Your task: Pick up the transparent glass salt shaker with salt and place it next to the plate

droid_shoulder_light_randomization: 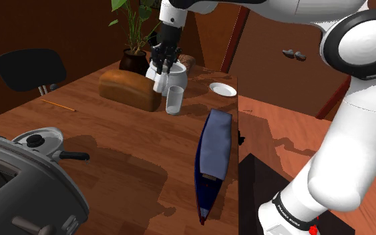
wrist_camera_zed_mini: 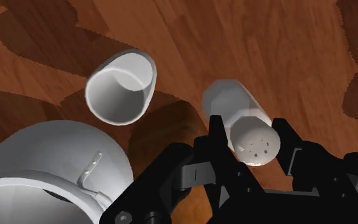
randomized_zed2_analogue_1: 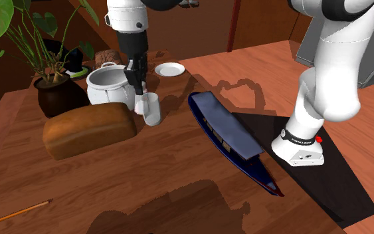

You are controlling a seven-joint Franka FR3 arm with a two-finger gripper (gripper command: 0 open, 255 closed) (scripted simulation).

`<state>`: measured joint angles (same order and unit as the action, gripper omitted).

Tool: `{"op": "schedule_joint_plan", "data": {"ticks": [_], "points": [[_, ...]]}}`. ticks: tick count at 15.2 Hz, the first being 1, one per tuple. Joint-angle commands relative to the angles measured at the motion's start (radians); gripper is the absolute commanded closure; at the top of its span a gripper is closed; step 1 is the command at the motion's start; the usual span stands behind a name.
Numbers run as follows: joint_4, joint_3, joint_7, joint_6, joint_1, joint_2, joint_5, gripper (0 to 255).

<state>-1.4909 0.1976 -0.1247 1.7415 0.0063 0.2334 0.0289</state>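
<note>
claw [wrist_camera_zed_mini: 252, 140] is clenched on the salt shaker [wrist_camera_zed_mini: 233, 100], one finger on each side right by the holed cap. the shaker is drawn pale grey-white and is just beside a white cup [wrist_camera_zed_mini: 120, 86], with a big white pot [wrist_camera_zed_mini: 37, 172] near. can't tell if it's off the wooden bench [wrist_camera_zed_mini: 285, 44] yet. my guess: light, stiff, slick and breakable, so squeeze the body firmly without crushing it. the plate [droid_shoulder_light_randomization: 222, 89] is near, to the shoulder view's right of the pot.
</note>
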Motion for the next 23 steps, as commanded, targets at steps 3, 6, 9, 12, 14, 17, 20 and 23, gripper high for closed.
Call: {"op": "schedule_joint_plan", "data": {"ticks": [3, 6, 9, 12, 14, 17, 20, 23], "points": [[-0.061, -0.032, 0.093, 0.006, -0.059, -0.051, 0.018, 255], [-0.094, -0.059, 0.162, 0.008, -0.1, -0.077, 0.027, 255], [-0.114, -0.087, 0.23, 0.006, -0.14, -0.095, 0.034, 255], [-0.123, -0.116, 0.299, 0.002, -0.179, -0.103, 0.039, 255], [-0.123, -0.135, 0.344, -0.002, -0.205, -0.104, 0.041, 255], [-0.113, -0.165, 0.412, -0.011, -0.243, -0.097, 0.045, 255], [-0.091, -0.193, 0.478, -0.023, -0.282, -0.082, 0.047, 255], [-0.057, -0.221, 0.544, -0.037, -0.321, -0.058, 0.051, 255]]}}
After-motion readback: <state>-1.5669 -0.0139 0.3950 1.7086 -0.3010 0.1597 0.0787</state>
